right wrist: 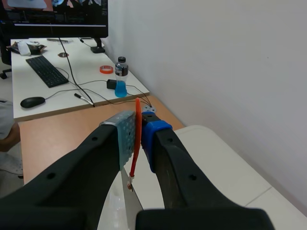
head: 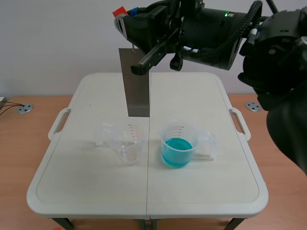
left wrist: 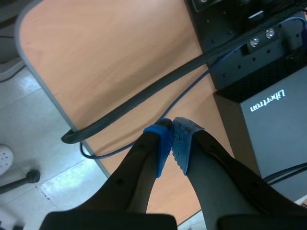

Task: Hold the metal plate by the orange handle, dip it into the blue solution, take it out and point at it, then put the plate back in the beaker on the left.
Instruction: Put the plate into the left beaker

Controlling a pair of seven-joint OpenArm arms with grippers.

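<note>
The right tool (head: 123, 18) is up high over the white folding surface (head: 86, 167) and is squeezed tight on the thin orange handle (right wrist: 137, 139). The handle sits pinched between its two pads. The flat grey metal plate (head: 136, 81) hangs straight down from the handle in the air. It is not in either cup, and its bottom edge is above the gap between them, a bit more to the left one.

The clear plastic beaker with red marks (head: 125, 143) stands on the left. The second clear beaker (head: 178, 143) stands just beside it on the right and holds the blue solution (head: 176, 152).

The left tool (left wrist: 172, 127) is closed with nothing in it, and its blue pads (left wrist: 163, 141) touch each other. It is off to the side, over the edge of a brown wooden desk (left wrist: 110, 62). A thick black cable (left wrist: 144, 98) and a thin blue wire (left wrist: 192, 86) run across the desk, with a black box (left wrist: 268, 124) next to them.
</note>
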